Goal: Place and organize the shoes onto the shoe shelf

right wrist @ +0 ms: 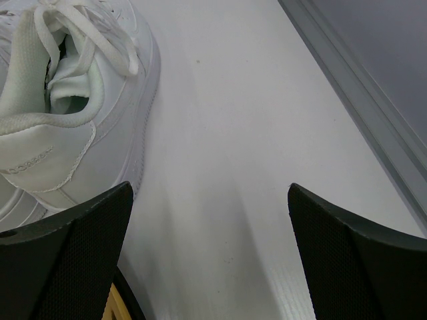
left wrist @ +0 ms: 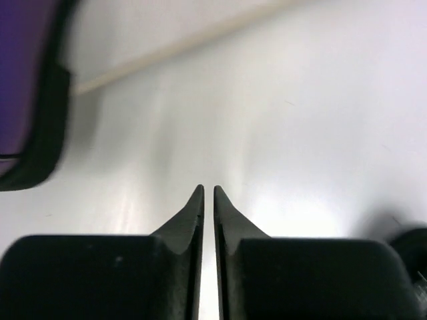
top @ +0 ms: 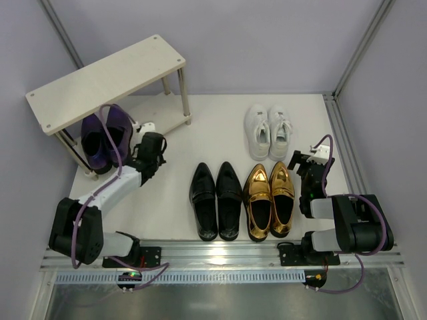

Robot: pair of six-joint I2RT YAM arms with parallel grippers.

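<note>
The shoe shelf (top: pixel 107 73) stands at the back left. The purple shoes (top: pixel 101 139) sit side by side on its lower board. My left gripper (top: pixel 153 145) hangs just right of them, shut with nothing in it (left wrist: pixel 207 190). A purple shoe's dark heel (left wrist: pixel 30 100) fills the left edge of the left wrist view. The black shoes (top: pixel 216 199) and gold shoes (top: pixel 270 199) lie on the table in the middle. The white sneakers (top: pixel 269 131) lie behind the gold pair. My right gripper (top: pixel 312 164) is open and empty (right wrist: pixel 210 190), just right of a sneaker (right wrist: pixel 73 100).
A metal frame rail (top: pixel 343 153) runs along the table's right edge, close to my right gripper. A pale edge (left wrist: pixel 180 47) of the shelf's lower board crosses the top of the left wrist view. A sliver of gold shoe (right wrist: pixel 115 305) shows by my right gripper's left finger.
</note>
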